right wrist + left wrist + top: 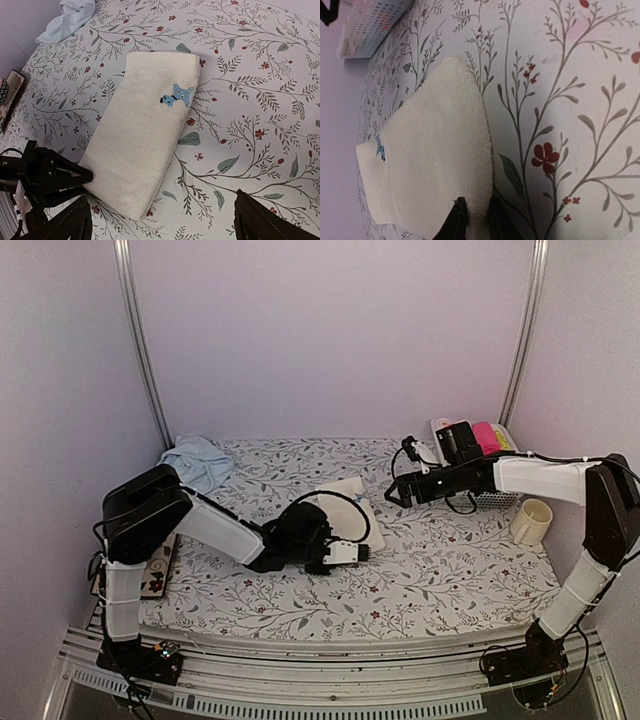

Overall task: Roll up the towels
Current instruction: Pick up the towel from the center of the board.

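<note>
A floral-print table [450, 570] carries a folded cream towel [145, 145] at its middle, lying flat, with a small blue dog motif [177, 96] near one long edge. The left gripper [477, 222] sits low at the towel's near end. Its jaws are narrow and appear to pinch the folded edge between them. From above, the left arm [230, 530] and its black cable hide much of the towel. The right gripper [393, 495] hangs above the towel's far side, jaws spread wide and holding nothing. A crumpled light blue towel [197, 462] lies at the back left corner. A white basket [497, 500] with a hot-pink cloth [486, 436] stands back right, beside a cream mug [531, 521].
</note>
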{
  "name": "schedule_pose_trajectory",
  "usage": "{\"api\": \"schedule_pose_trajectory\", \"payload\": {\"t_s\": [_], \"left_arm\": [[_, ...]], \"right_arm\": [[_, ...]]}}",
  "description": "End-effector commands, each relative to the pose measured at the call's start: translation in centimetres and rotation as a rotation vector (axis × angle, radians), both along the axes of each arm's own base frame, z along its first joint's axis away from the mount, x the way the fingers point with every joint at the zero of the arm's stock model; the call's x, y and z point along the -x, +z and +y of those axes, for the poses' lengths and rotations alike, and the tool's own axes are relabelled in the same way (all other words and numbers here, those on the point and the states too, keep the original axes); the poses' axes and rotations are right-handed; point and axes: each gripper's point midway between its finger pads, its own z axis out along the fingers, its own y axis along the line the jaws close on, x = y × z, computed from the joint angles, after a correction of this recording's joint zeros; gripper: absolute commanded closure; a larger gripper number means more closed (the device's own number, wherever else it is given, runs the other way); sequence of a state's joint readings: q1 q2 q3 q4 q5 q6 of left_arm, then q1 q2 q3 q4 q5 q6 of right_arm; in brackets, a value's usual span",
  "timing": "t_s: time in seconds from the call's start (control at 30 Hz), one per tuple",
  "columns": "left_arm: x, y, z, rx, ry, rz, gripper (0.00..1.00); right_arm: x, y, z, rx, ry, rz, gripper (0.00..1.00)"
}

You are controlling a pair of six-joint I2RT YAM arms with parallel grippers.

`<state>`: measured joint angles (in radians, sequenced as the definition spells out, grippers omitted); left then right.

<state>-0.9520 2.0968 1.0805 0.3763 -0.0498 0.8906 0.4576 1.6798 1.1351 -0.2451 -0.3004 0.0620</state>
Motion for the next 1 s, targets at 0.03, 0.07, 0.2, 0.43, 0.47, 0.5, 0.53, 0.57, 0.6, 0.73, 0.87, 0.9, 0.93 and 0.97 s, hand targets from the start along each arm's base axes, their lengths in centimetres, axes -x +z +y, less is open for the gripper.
{"api": "schedule_pose_trajectory", "payload": {"t_s": [0.03,0.07,0.2,0.43,0.47,0.5,0.53,0.57,0.6,0.73,0.87,0.9,0.93,0.97], "left_arm": [[3.1,-4.0,1.3,-0.107,-0.063,0.157,0.92],[3.2,-4.0,1.3,-0.104,-0.067,0.167,0.92],[3.3,-3.8,1.4,-0.088,-0.069,0.205,0.97],[3.4,-2.3,1.9,-0.026,-0.063,0.319,1.0],[3.5,-2.2,2.0,-0.016,-0.057,0.353,1.0],[3.6,-2.0,2.1,-0.004,-0.052,0.387,1.0],[3.7,-1.8,2.3,0.007,-0.048,0.42,1.0],[3.7,-1.6,2.6,0.023,-0.041,0.454,1.0],[3.8,-1.4,2.8,0.037,-0.038,0.487,1.0],[4.0,-1.1,3.6,0.074,-0.03,0.611,1.0],[3.1,-0.1,3.9,0.134,-0.015,0.72,1.0],[2.9,0.1,4.0,0.15,-0.012,0.751,1.0],[2.4,0.5,3.9,0.17,-0.003,0.781,1.0],[2.1,0.6,4.0,0.179,0.002,0.808,1.0]], "right_arm": [[-0.8,4.4,0.4,-0.067,0.032,-0.165,0.01],[-0.5,4.9,0.7,-0.085,0.062,-0.197,0.01],[1.3,7.8,1.3,-0.129,0.193,-0.412,0.01],[5.1,9.1,1.4,-0.101,0.396,-0.665,0.01],[5.9,9.0,1.5,-0.09,0.436,-0.71,0.01],[6.8,8.3,1.5,-0.084,0.47,-0.729,0.01],[7.6,8.1,1.7,-0.074,0.513,-0.763,0.01],[8.5,7.8,1.9,-0.071,0.554,-0.785,0.01],[9.2,7.5,2.2,-0.055,0.602,-0.818,0.01],[11.0,6.1,3.1,-0.043,0.717,-0.824,0.01],[12.7,4.6,4.7,-0.016,0.827,-0.824,0.0],[13.0,3.9,5.0,-0.006,0.849,-0.809,0.01],[13.2,3.3,5.4,0.008,0.875,-0.803,0.01],[13.4,2.6,5.7,0.02,0.893,-0.787,0.02]]}}
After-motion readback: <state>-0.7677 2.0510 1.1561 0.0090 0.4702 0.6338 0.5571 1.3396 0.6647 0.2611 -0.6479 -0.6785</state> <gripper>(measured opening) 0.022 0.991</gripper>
